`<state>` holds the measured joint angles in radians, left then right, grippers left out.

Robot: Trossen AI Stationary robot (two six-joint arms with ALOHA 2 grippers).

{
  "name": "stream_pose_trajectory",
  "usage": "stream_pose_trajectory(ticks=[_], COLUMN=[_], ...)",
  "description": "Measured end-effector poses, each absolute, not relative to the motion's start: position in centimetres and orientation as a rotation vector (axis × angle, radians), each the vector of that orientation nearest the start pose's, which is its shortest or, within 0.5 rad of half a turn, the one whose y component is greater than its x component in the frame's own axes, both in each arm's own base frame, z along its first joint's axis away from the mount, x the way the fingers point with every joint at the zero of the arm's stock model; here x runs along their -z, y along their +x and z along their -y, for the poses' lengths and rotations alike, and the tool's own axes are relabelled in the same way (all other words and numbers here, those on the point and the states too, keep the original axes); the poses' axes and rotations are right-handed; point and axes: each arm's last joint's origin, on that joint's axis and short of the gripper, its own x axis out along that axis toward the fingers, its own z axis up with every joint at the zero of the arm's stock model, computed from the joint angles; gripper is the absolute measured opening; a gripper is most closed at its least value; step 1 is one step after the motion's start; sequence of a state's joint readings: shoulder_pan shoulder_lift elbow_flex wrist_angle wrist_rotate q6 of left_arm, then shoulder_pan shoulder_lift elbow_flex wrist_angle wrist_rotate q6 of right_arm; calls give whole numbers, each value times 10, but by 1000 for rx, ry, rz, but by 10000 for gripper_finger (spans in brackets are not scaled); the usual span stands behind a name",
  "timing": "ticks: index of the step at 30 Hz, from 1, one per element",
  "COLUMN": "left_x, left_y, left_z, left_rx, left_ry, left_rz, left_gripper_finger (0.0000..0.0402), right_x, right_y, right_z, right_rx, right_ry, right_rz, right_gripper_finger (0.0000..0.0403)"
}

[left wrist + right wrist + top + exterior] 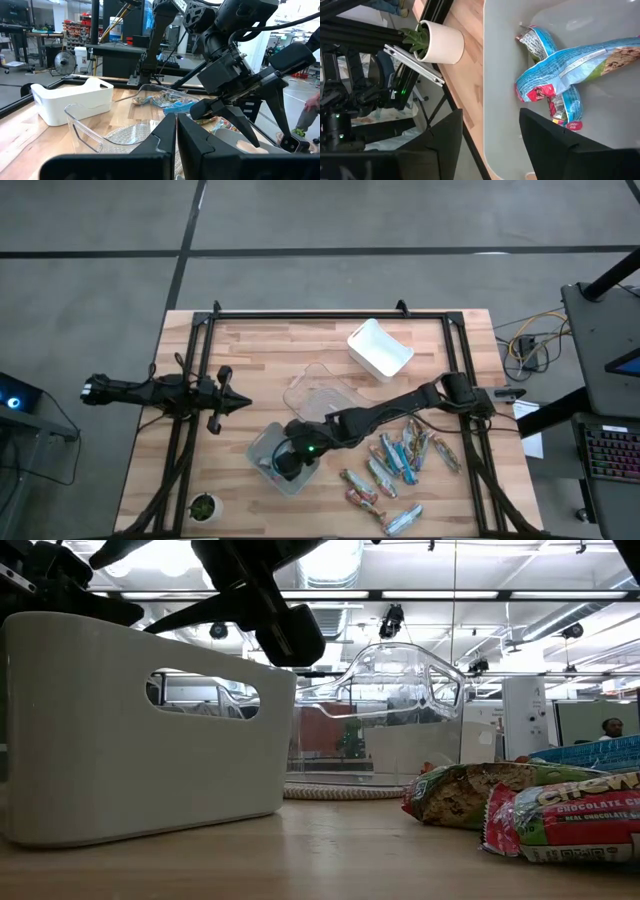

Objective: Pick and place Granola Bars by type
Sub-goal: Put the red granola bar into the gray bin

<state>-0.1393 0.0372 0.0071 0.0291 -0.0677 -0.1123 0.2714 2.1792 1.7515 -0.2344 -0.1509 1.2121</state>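
R hand (287, 463) over the grey bin (262, 445) at counter's (250, 360) near edge, left of centre; fingers (445, 135) spread apart, nothing between them, not touching the bars below. Released

In the grey bin, seen from R wrist: two blue-wrapped granola bars (560, 75) lying crossed on the bin floor, one over the other, just past the fingertips. No contact w/ hand visible

L hand (232, 404) parked at counter's left side, well apart from bins & bars. L wrist view: its fingers (192, 145) pressed together, only a thin seam between, holding nothing. Clenched empty

Loose bars (400, 455): scattered group on the counter right of the grey bin, mixed blue, reddish and brownish wrappers, some touching each other. A few more nearer the front edge (365, 498). Low view: a red-wrapped bar (565, 825) close to camera, a brown-green one (470, 795) just behind, a blue one partly visible at the right edge above them

Other bins: clear bin (322, 395) near centre, just beyond R arm; cannot tell if anything is in it. White bin (380, 348) toward far side, tilted relative to counter edges, looks bare inside from above

Small potted plant (203, 507) at near-left corner, also seen in R wrist view beside the grey bin's outer wall, apart from it

Person at far right of the L wrist view, only partly in frame
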Motion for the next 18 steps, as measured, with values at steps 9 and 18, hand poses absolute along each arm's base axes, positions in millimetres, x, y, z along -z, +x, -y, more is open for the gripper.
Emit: stream_pose_trajectory(ticks=[9,18], left_x=[-166,-166], left_y=[99,99], left_z=[12,12], left_rx=[71,71], left_ry=[-112,-112], left_rz=[-5,-5], left_gripper_finger=[0,0], right_x=[-215,-218], right_y=[475,474], right_z=[-138,-139], right_rx=[4,-24], right_ry=[1099,1066], right_rz=[-839,-837], right_gripper_finger=[176,106])
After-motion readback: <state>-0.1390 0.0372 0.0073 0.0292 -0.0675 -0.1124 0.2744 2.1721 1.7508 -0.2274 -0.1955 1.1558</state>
